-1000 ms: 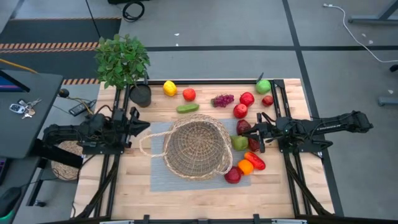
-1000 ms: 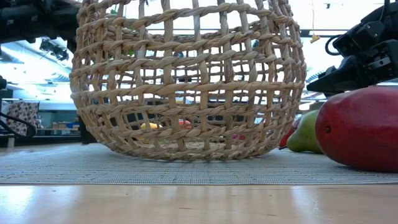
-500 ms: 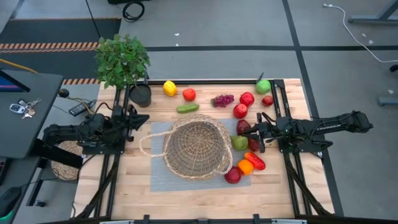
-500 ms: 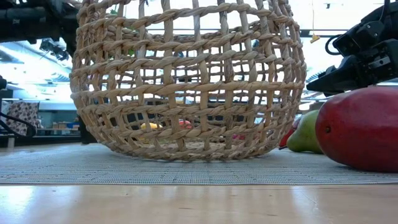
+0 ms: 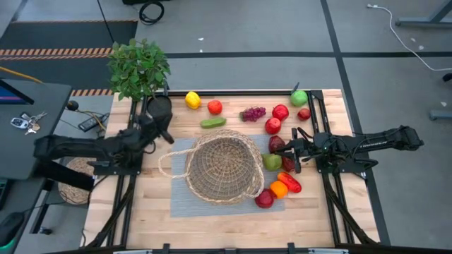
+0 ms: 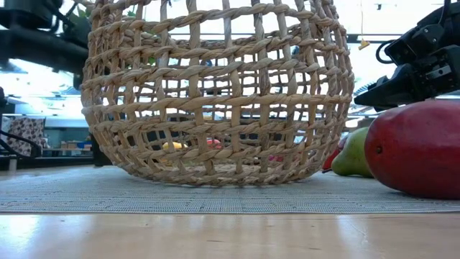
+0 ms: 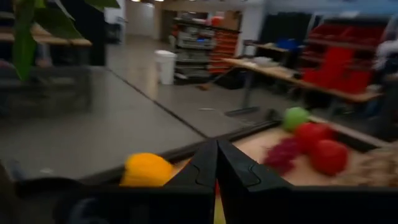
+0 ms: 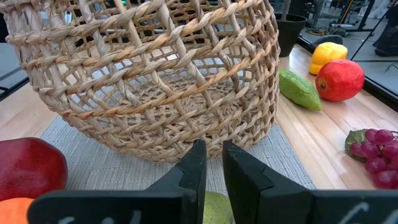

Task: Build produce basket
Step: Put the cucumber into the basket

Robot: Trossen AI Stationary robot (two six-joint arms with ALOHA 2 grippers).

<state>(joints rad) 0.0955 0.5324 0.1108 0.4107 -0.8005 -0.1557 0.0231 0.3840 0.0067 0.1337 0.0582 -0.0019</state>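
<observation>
The wicker basket (image 5: 224, 168) stands upright on a grey mat (image 5: 180, 201) at the table's middle, its handle loop (image 5: 169, 164) toward the left. The produce lies around it: a yellow pepper (image 5: 193, 99), a tomato (image 5: 215, 107), a cucumber (image 5: 212, 123) and grapes (image 5: 254, 113) along the far side, with red and green pieces (image 5: 280, 111) and a pear (image 5: 272, 161) to its right. My left gripper (image 5: 167, 134) is shut and empty, left of the basket, aimed at the far produce (image 7: 146, 169). My right gripper (image 5: 296, 149) is slightly open and empty above the right-hand pieces, facing the basket (image 8: 155, 74).
A potted plant (image 5: 139, 67) with a dark pot (image 5: 159, 107) stands at the far left corner, close to my left gripper. Black frame rails (image 5: 332, 204) run along both table sides. A small woven round thing (image 5: 74, 190) lies off the left edge.
My left arm has reached out from its rest toward the table's far edge. Its hand has turned, so the gripper now points at the far produce and not at the basket. It stays shut. Nothing on the table has moved.
</observation>
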